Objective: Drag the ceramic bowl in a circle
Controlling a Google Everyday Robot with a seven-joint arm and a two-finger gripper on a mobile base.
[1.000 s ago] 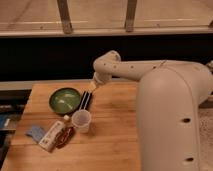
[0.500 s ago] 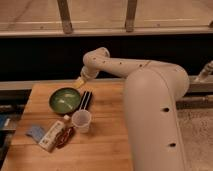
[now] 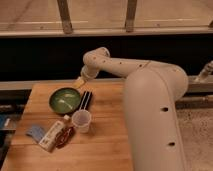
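Note:
The ceramic bowl (image 3: 65, 100) is round and shallow, glossy green inside with pale streaks and a dark rim. It sits on the wooden table (image 3: 105, 145) at the back left. My gripper (image 3: 80, 84) is at the end of the white arm (image 3: 117, 67), which reaches in from the right. The gripper hangs at the bowl's far right rim. I cannot tell whether it touches the bowl.
A dark ridged object (image 3: 86, 100) lies right beside the bowl. A translucent plastic cup (image 3: 81, 121) stands in front of it. A white packet (image 3: 51, 136), a reddish snack bag (image 3: 65, 136) and a blue item (image 3: 35, 132) lie at the front left. A dark ledge runs behind the table.
The end of my arm has swung left, from above the dark ridged object to the bowl's far right rim. The bowl and the other things have not visibly moved.

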